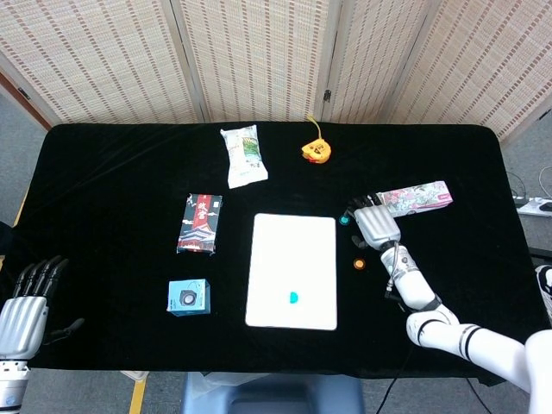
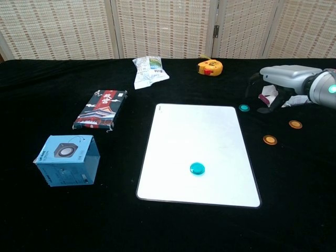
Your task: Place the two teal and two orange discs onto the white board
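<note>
The white board (image 1: 293,250) (image 2: 194,136) lies mid-table. One teal disc (image 1: 293,297) (image 2: 197,168) rests on its near part. A second teal disc (image 1: 344,220) (image 2: 244,107) lies on the black cloth just off the board's far right corner. Two orange discs (image 2: 270,139) (image 2: 295,124) sit right of the board; the head view shows only one orange disc (image 1: 359,263). My right hand (image 1: 375,226) (image 2: 281,79) hovers just right of the second teal disc, fingers curved and apart, holding nothing. My left hand (image 1: 23,306) idles at the near left edge, empty with fingers extended.
A blue box (image 1: 189,297) (image 2: 67,160) and a dark packet (image 1: 199,223) (image 2: 101,109) lie left of the board. A white snack bag (image 1: 243,156) and a yellow tape measure (image 1: 316,152) lie behind it. A floral carton (image 1: 414,197) sits right behind my right hand.
</note>
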You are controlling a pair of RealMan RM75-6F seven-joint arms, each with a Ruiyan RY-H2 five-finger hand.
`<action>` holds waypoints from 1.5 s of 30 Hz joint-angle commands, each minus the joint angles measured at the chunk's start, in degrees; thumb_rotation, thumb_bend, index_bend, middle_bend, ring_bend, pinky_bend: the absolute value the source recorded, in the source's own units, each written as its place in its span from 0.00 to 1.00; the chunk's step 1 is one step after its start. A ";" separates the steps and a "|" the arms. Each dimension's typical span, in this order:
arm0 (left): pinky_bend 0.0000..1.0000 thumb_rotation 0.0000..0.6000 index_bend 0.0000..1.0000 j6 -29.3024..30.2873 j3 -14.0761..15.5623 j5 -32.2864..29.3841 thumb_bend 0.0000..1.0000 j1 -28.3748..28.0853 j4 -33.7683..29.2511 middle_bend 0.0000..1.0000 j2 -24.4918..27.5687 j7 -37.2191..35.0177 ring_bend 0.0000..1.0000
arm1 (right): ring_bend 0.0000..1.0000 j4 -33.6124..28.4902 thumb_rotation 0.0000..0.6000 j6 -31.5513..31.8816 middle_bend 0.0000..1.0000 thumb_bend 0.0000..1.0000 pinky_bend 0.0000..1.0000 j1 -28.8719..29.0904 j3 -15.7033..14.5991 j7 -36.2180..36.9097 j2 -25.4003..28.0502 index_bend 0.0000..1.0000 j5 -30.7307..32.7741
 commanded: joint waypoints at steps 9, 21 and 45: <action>0.00 1.00 0.04 -0.60 0.03 -0.66 0.15 0.00 -0.34 0.08 0.23 0.47 0.06 | 0.10 14.82 1.00 -6.13 0.20 0.40 0.04 6.09 0.57 -2.74 -8.08 0.39 6.70; 0.00 1.00 0.04 -0.93 -0.04 -1.20 0.15 0.06 -0.04 0.08 0.34 0.05 0.06 | 0.10 21.89 1.00 -7.95 0.20 0.40 0.04 8.02 1.09 -0.39 -11.99 0.40 6.93; 0.00 1.00 0.04 -0.74 -0.31 -1.25 0.15 0.12 0.69 0.08 0.31 -1.04 0.06 | 0.14 10.58 1.00 -3.79 0.24 0.43 0.04 5.37 -0.24 4.82 -5.49 0.56 -0.61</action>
